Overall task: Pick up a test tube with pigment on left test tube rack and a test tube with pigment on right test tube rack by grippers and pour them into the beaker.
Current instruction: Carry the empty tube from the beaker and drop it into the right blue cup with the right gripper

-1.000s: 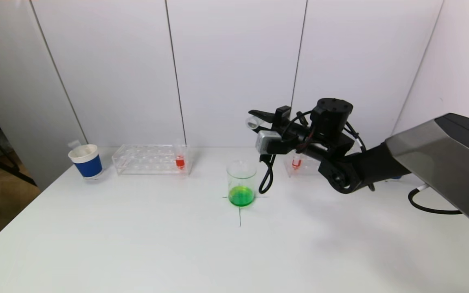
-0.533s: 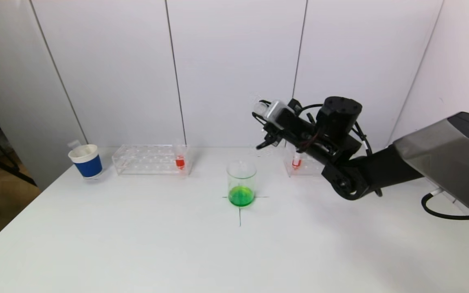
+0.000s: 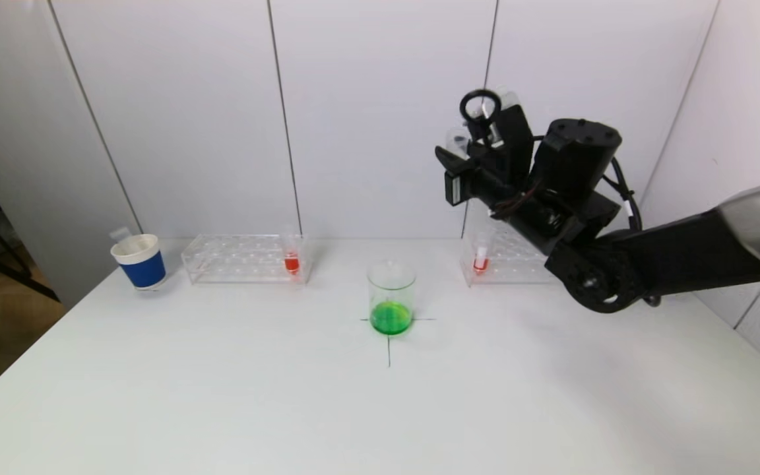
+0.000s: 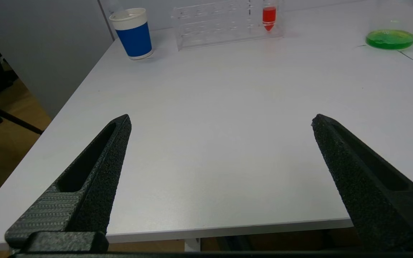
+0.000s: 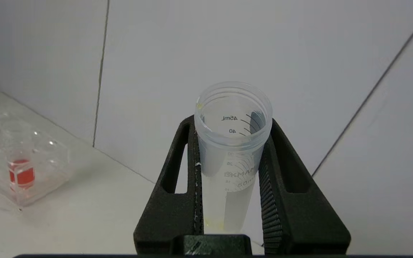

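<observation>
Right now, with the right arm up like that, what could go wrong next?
1. The right gripper holds the emptied test tube high above the right test tube rack; returning it means finding a small hole, so a misaligned descent could knock the rack or the red tube standing in it.
2. Yellowish residue sits at the tube's base, so drips are possible.
3. The beaker stands near the arm's return path.

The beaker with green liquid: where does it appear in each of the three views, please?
Head view: beaker at table centre, on the black cross mark.
Left wrist view: beaker in the far corner, cut off by the frame edge.
Right wrist view: not in it.
Shared landmark: red tube in the left rack.
</observation>
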`<move>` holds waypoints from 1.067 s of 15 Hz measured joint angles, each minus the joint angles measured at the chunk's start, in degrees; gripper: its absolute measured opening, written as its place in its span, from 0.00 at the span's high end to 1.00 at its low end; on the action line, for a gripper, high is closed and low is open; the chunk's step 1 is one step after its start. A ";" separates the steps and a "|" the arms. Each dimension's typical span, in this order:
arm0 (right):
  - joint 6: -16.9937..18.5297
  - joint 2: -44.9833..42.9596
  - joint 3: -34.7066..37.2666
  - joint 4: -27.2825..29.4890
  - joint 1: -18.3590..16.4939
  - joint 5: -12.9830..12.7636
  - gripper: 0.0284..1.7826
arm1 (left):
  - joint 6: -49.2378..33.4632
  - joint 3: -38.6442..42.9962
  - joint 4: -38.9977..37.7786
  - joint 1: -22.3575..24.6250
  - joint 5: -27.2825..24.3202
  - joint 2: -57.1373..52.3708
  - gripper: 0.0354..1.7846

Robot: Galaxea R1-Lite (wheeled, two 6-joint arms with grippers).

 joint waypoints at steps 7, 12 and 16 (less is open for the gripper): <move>15.43 -12.80 -11.13 27.59 -8.87 -5.33 0.73 | 0.00 0.00 0.00 0.00 0.00 0.00 0.01; 16.31 -19.13 -12.24 34.55 -20.54 -6.34 0.73 | 0.02 0.00 0.00 -0.02 0.00 0.00 0.01; 16.84 -20.41 -11.46 35.34 -28.11 -9.90 0.73 | 0.00 0.00 -0.02 -0.02 0.00 0.00 0.01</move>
